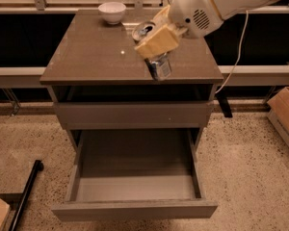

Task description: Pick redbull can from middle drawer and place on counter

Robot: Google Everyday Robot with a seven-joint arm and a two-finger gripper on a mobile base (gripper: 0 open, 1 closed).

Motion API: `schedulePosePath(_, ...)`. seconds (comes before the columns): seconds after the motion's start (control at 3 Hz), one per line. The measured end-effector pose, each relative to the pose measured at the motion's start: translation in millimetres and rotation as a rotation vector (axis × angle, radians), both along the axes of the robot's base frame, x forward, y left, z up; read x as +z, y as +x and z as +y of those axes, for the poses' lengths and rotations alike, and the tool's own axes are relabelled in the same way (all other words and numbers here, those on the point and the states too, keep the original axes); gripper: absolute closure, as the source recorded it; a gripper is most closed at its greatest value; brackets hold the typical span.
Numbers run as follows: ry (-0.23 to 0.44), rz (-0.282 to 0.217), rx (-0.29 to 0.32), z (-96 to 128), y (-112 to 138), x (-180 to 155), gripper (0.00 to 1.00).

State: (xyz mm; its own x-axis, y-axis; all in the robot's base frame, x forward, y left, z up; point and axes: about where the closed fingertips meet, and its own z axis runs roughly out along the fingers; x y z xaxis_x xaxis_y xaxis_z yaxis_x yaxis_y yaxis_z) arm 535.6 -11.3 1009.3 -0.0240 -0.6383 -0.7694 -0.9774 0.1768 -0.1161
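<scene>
My gripper (154, 46) is shut on the redbull can (159, 66), a slim bluish-silver can with a shiny lid (143, 31). It holds the can tilted above the right middle of the counter (96, 57), the glossy brown top of the cabinet. The tan fingers (156, 40) cover the can's middle. The middle drawer (135, 177) stands pulled out below, and its grey floor is bare.
A white bowl (111, 11) sits at the counter's back left. The white arm (221, 4) reaches in from the upper right and hides the counter's back right. A cardboard box (286, 112) stands on the floor at right. A black pole (26, 191) lies at lower left.
</scene>
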Motion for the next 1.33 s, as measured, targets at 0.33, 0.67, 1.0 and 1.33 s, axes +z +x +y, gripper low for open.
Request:
schedulePosePath(0.33, -0.002, 0.003, 0.001, 1, -1, -2, 1.00)
schedulePosePath(0.67, 0.077, -0.048, -0.067, -1, 22, 2, 1.00)
schedulePosePath(1.0, 0.160, -0.093, -0.159, -10, 59, 9, 1.00)
schedulePosePath(1.33, 0.199, -0.111, -0.238, -14, 101, 4, 1.00)
